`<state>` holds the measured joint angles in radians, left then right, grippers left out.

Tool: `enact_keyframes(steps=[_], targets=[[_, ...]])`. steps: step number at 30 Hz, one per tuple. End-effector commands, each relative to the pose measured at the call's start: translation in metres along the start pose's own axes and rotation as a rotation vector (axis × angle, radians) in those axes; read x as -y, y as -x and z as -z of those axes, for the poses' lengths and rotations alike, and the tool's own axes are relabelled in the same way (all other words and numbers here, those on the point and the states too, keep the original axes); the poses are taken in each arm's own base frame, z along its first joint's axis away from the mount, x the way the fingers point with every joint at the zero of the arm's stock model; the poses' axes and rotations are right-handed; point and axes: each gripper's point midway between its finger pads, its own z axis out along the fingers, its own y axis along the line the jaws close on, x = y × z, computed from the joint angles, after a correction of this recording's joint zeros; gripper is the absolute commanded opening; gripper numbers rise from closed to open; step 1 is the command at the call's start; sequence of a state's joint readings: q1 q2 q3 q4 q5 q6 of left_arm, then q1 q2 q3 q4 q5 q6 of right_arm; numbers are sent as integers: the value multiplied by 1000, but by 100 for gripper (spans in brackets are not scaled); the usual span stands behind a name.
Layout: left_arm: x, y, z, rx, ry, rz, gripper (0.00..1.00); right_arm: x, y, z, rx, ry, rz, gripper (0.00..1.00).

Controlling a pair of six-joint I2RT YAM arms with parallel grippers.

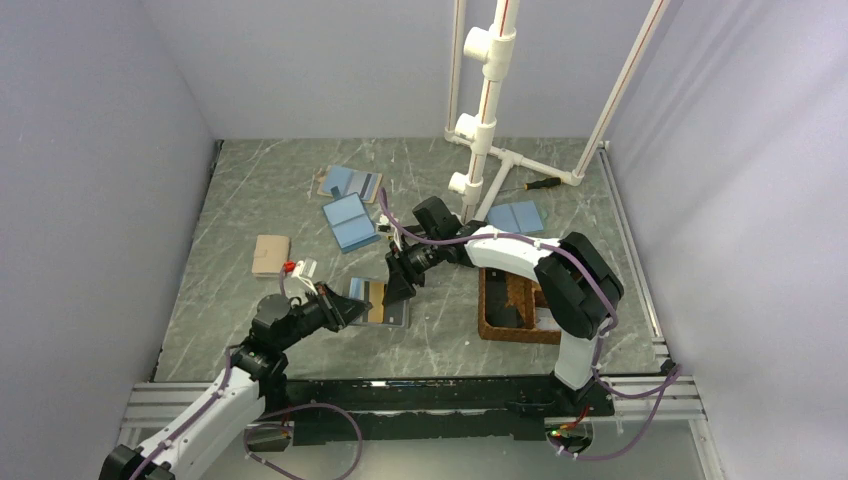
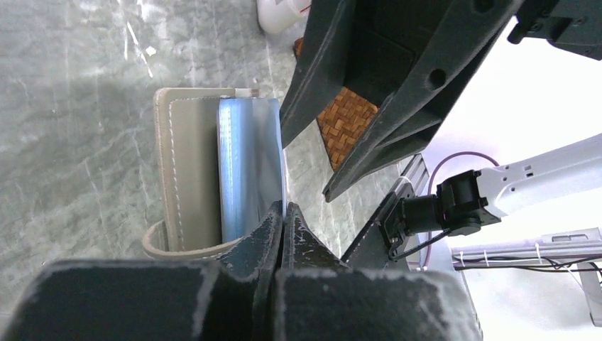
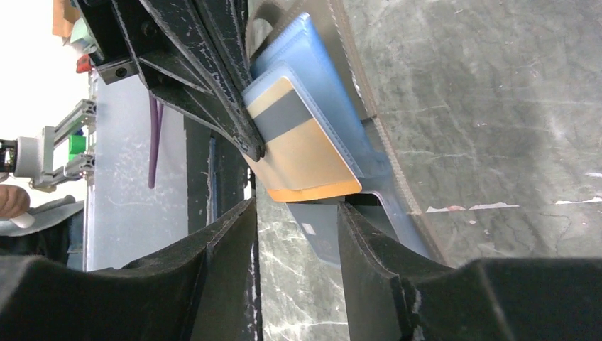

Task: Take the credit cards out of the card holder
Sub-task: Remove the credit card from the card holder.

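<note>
Open card holder (image 1: 385, 305) mid-bench (image 1: 250, 200), between two end effectors.

Clamped from 9 o'clock by the left end effector (image 2: 284, 212), fingers pressed together on the blue leaf's edge. Met from 1 o'clock by the right end effector (image 3: 297, 206), fingers spread and just short of a gold, dark-striped credit card (image 3: 305, 149) poking out of the sleeve, the left fingertip touching that card's side. Hemmed in by a wicker tray (image 1: 515, 310) at 3 o'clock, spare holders (image 1: 350, 222) around 11 and a white pipe stand (image 1: 485, 130) at 1 o'clock.

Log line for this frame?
left gripper: shut on light blue bifold card holder | right gripper: open, facing half-out gold striped card
</note>
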<state>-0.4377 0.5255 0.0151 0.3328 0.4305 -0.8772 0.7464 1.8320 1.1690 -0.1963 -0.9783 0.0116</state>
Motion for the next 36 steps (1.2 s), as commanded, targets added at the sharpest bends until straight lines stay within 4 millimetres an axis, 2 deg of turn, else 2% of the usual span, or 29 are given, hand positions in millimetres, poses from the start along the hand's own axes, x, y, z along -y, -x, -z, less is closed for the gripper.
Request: enact_keyframes(steps=[1, 6, 20, 28, 36], targets=[[23, 18, 3, 72, -95, -62, 0, -14, 17, 9, 53, 21, 41, 50], [32, 25, 7, 116, -128, -70, 0, -20, 22, 11, 76, 51, 18, 51], [61, 40, 8, 154, -233, -87, 0, -53, 35, 20, 124, 177, 15, 51], [76, 48, 10, 175, -297, -92, 0, -55, 38, 21, 135, 169, 7, 50], [83, 52, 14, 198, -323, -99, 0, -56, 40, 22, 145, 169, -5, 49]])
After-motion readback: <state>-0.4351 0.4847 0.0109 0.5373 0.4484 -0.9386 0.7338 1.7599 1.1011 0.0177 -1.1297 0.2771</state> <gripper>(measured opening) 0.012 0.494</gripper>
